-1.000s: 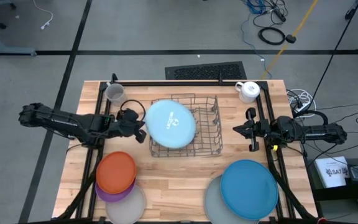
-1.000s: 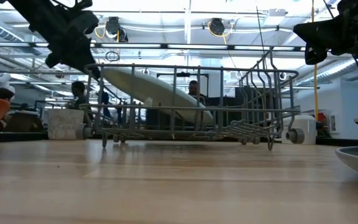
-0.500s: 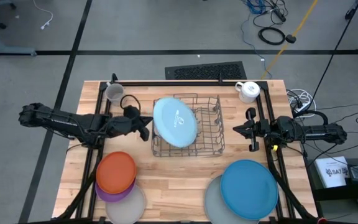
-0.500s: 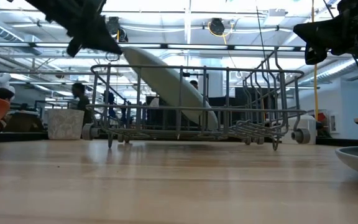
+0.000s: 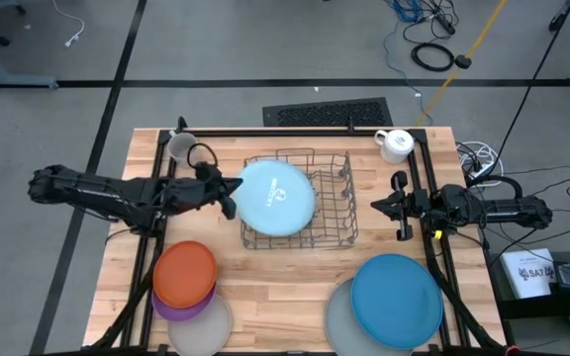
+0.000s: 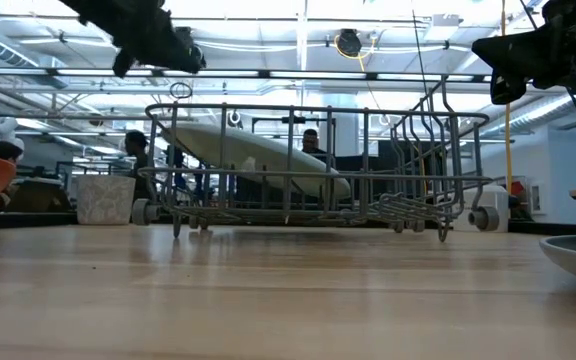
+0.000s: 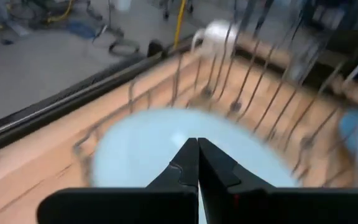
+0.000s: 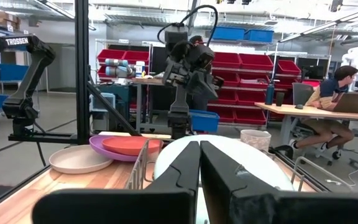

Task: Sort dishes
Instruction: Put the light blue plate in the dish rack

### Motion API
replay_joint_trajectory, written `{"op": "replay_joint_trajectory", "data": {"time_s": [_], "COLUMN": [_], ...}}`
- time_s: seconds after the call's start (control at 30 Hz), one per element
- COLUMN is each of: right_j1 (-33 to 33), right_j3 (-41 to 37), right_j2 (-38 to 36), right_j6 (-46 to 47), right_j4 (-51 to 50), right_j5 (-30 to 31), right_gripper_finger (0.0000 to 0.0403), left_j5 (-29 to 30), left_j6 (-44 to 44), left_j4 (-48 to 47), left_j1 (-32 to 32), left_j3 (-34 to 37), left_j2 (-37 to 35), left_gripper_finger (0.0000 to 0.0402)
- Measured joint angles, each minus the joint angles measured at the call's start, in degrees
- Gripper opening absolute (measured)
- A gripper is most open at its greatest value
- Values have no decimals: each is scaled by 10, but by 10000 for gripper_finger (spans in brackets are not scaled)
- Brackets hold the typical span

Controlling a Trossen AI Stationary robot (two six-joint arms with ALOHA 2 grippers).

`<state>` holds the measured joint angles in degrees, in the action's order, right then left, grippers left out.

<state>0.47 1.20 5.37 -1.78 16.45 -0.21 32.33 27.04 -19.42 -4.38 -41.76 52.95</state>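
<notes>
The left gripper (image 5: 228, 196) has its fingers pressed together, holding nothing, its tip just beside the left edge of a light blue plate (image 5: 276, 198) — whether it touches the rim cannot be told. The plate is round, flat and pale, lying tilted inside the wire dish rack (image 5: 332, 223) at the table's middle. The left arm reaches in slanting downward from the left, while the right gripper (image 5: 401, 206) — also closed and empty — waits right of the rack.
</notes>
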Motion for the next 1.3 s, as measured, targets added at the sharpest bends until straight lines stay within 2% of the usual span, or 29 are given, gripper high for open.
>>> {"op": "replay_joint_trajectory", "data": {"time_s": [0.13,0.2,0.3,0.6,0.77,1.13,1.3], "right_j1": [0,0,0,0,0,0,0], "right_j3": [0,0,0,0,0,0,0], "right_j2": [0,0,0,0,0,0,0], "right_j6": [-3,-9,-17,-14,-5,-6,-6], "right_j4": [0,0,0,0,0,0,0], "right_j5": [0,1,2,2,1,0,2], "right_gripper_finger": [9,9,9,9,9,9,9], "left_j5": [-21,-48,-77,-107,-111,-93,-97], "left_j6": [61,71,72,5,-10,-44,-71], "left_j4": [-236,-285,-312,-194,-166,-132,-69], "left_j1": [8,13,20,43,55,56,65], "left_j3": [-38,-39,-27,-7,-7,-40,-46], "left_j2": [-1,-2,12,115,161,159,160], "left_gripper_finger": [1,1,1,1,1,1,1]}}
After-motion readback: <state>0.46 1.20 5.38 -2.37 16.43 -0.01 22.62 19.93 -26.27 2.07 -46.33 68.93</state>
